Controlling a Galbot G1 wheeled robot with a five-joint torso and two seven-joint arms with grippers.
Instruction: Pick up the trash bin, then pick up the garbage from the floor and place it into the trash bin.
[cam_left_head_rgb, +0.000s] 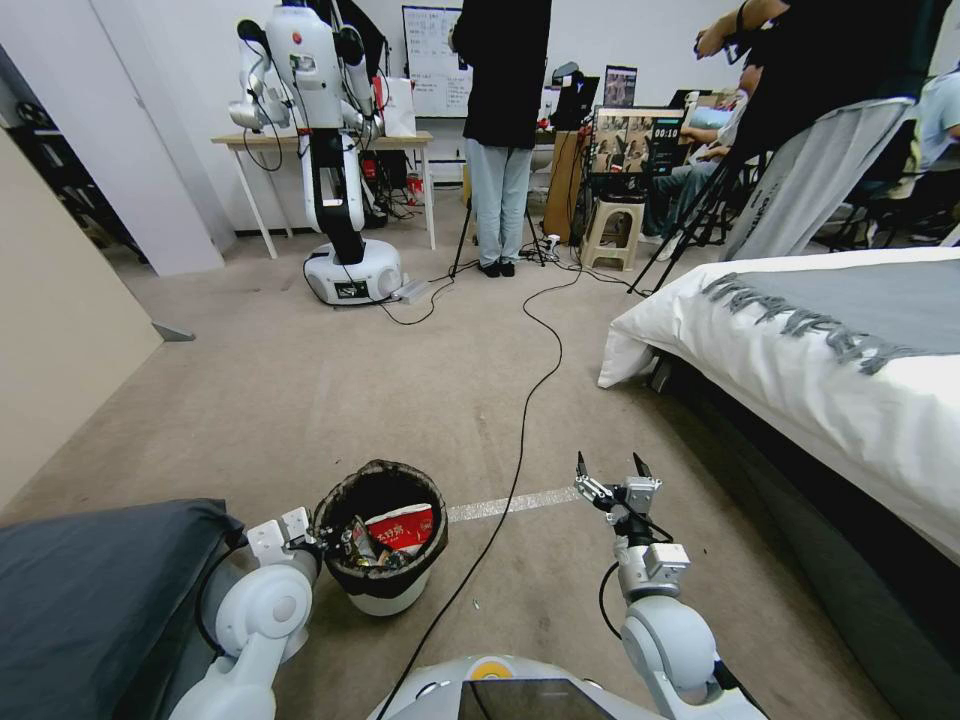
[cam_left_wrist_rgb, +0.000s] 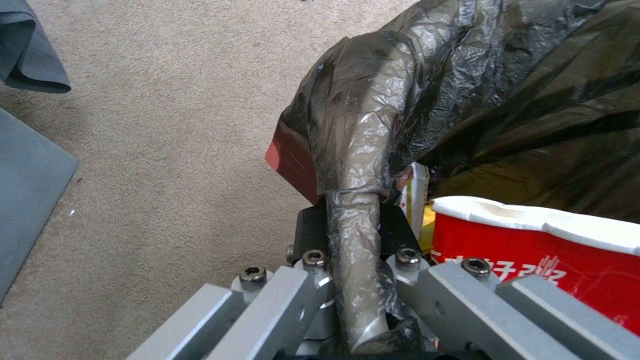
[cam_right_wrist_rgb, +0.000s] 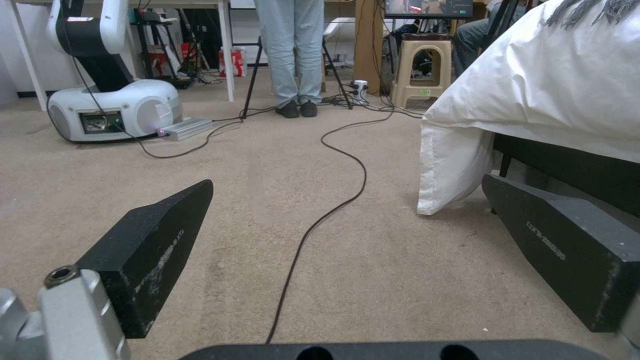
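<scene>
1. Head view: your left gripper (cam_left_head_rgb: 318, 543) is clamped on the near-left rim of the trash bin (cam_left_head_rgb: 385, 560), which sits low at your left front over the floor (cam_left_head_rgb: 300, 400). Whether it is lifted or resting you cannot tell from here. Inside it lie a red-and-white paper cup (cam_left_head_rgb: 402, 527) and shiny wrappers (cam_left_head_rgb: 362, 548). Your right gripper (cam_left_head_rgb: 612, 467) hangs free to the right of the bin, pointing forward, fingers spread and empty. It is the arm free to pick. No loose garbage shows on the carpet ahead, so I judge the next move depends on finding any that remains. A black cable (cam_left_head_rgb: 527, 400) runs from the room behind, between bin and right gripper, toward your base; a bed (cam_left_head_rgb: 850, 360) closes off the right side, and a dark cushion (cam_left_head_rgb: 90, 580) the left.

2. Left wrist view: the left gripper (cam_left_wrist_rgb: 357, 280) is pinched narrow on the bin's rim (cam_left_wrist_rgb: 357, 165), which is wrapped in the black bag (cam_left_wrist_rgb: 520, 100). The rim runs straight away from the wrist, between the fingers. The cup (cam_left_wrist_rgb: 533, 245) lies just beside it, inside the bin.

3. Right wrist view: the right gripper (cam_right_wrist_rgb: 347, 240) stands wide, holding nothing, low over the carpet (cam_right_wrist_rgb: 253, 200). The cable (cam_right_wrist_rgb: 320, 220) runs between its fingers' line of sight; the bed's white cover (cam_right_wrist_rgb: 533, 90) is near on 1 side.
</scene>
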